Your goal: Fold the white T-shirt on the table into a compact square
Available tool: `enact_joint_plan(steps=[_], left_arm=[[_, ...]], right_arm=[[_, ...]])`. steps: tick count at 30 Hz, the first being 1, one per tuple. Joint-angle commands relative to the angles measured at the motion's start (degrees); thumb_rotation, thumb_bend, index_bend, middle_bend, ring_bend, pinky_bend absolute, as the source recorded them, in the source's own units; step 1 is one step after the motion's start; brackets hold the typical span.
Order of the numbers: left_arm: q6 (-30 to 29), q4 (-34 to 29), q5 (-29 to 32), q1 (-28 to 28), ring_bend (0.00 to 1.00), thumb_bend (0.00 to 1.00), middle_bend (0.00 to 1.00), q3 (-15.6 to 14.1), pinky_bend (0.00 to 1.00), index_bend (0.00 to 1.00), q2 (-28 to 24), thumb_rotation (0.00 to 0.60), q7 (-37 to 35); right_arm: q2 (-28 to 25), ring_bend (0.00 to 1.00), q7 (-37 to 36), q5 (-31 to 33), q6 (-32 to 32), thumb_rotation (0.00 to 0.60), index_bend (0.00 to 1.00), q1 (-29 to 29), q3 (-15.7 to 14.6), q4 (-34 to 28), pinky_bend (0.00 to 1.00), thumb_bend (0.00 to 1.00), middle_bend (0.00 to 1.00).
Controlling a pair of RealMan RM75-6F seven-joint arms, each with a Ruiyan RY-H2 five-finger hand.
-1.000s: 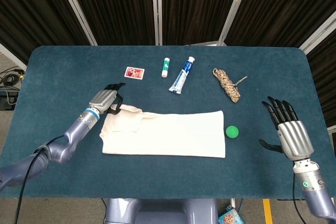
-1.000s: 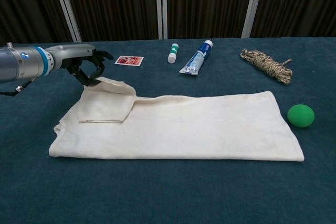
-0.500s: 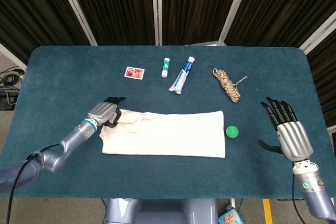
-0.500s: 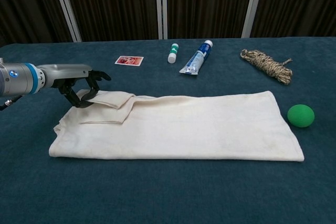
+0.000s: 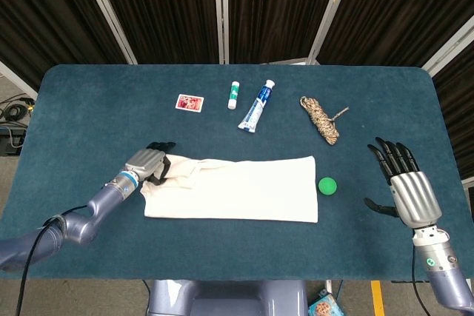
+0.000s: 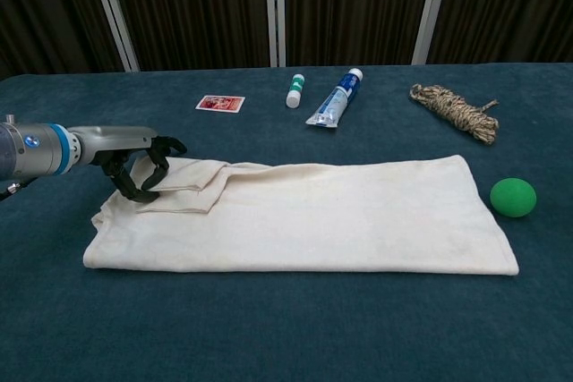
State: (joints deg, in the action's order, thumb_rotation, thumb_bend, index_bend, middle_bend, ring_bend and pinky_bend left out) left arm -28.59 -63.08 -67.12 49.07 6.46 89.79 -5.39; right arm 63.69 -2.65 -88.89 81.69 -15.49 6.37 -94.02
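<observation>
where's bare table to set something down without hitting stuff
The near strip between the T-shirt and the front table edge is bare, as is the far left corner beyond the card. The far middle is crowded: card, lip balm, toothpaste tube, rope. A green ball sits by the shirt's right end.

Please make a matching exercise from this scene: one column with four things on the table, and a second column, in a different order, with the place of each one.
Things:
1. green ball
2. rope bundle
3. playing card
4. left hand

Places:
A. at the far side of the table, left of the small white tube
B. at the folded sleeve on the left end of the white T-shirt
C. just past the right end of the shirt
D. at the far right of the table, beyond the ball

Pairs: 1-C, 2-D, 3-A, 4-B
</observation>
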Motion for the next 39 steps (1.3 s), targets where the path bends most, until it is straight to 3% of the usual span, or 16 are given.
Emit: enact_joint_plan(steps=[1,3,7,19,29,39], left_arm=[[0.26,-0.56,0.13,0.02,0.0,0.07,0.0,-0.09,0.0,0.3,-0.65,0.6,-0.06],[0.23,-1.31,0.12,-0.07,0.0,0.01,0.0,-0.06,0.0,0.18,-1.38,0.6,-0.25],[-0.14,-4.52,0.1,-0.55,0.0,0.0,0.0,0.34,0.0,0.05,-4.27,0.6,-1.24],[-6.68,-14.4,-0.67,-3.41,0.0,0.0,0.0,2.1,0.0,0.0,-15.0,0.6,-1.82],[-26.54,-26.12,0.39,-12.18,0.0,0.0,0.0,2.87,0.0,0.0,-24.64,0.6,7.58],[-43.47,-38.63,4.32,-22.86,0.0,0.0,0.0,0.17,0.0,0.0,-29.44,0.6,17.52]], right_arm=[[-0.04,0.0,-0.07,0.02,0.07,0.6,0.08,0.03,0.06,-0.01,0.0,0.0,0.0],[-0.08,0.0,-0.13,0.01,0.14,0.6,0.08,0.06,0.1,-0.04,0.0,0.0,0.0],[-0.19,0.0,-0.23,-0.16,0.31,0.6,0.08,0.15,0.1,-0.24,0.0,0.0,0.0],[-0.57,0.0,-0.08,-0.89,1.03,0.6,0.08,0.47,0.04,-1.02,0.0,0.0,0.0],[-0.64,0.0,0.58,-1.16,0.48,0.6,0.08,0.4,-0.28,-1.37,0.0,0.0,0.0],[-0.06,0.0,1.27,-1.35,-1.42,0.6,0.12,-0.27,-0.94,-0.96,0.0,0.0,0.0]])
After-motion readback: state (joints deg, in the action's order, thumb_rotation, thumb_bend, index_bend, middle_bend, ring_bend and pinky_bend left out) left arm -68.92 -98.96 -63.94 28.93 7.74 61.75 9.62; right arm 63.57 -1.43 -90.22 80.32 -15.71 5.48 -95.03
